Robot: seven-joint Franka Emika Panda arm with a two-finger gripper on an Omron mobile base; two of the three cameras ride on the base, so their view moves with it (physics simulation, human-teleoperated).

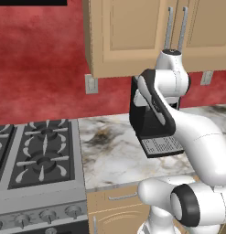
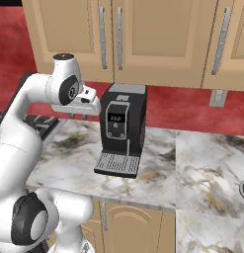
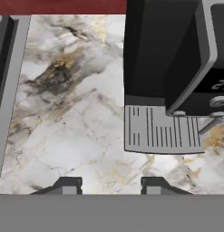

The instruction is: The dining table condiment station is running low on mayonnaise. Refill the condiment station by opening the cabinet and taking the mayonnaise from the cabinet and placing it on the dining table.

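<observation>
1. The gripper (image 3: pixel 111 185) points down at the marble bench (image 3: pixel 68 113) — in the hand view its two dark tips sit apart at the bottom edge with bare stone between them, grasping nothing, the jaws partly spread.

2. In the right base view the hand hangs at centre left of the frame, just beside the coffee machine (image 2: pixel 122 129) and above the bench, with the wrist drawn back toward the arm.

3. The relation that matters: the cabinet (image 2: pixel 143 39) lies above the gripper, across the top of the frame, both doors closed. Its two long silver handles (image 2: pixel 110 37) stand upright, side by side at the door seam, up and slightly right of the hand in that view. The gripper faces downward, away from them, so I judge it has to lift and turn toward the doors before any pull.

4. The mayonnaise is presumably behind the closed doors; the task is at its opening step.

5. In the way: the coffee machine stands directly below the cabinet, its drip tray (image 3: pixel 161 130) jutting forward at right centre of the hand view — a rising hand could clip its top or side.

6. Further out: a stove (image 1: pixel 36 155) fills the lower left of the left base view, and a second cabinet handle (image 2: pixel 221 42) shows at upper right of the right base view.
</observation>
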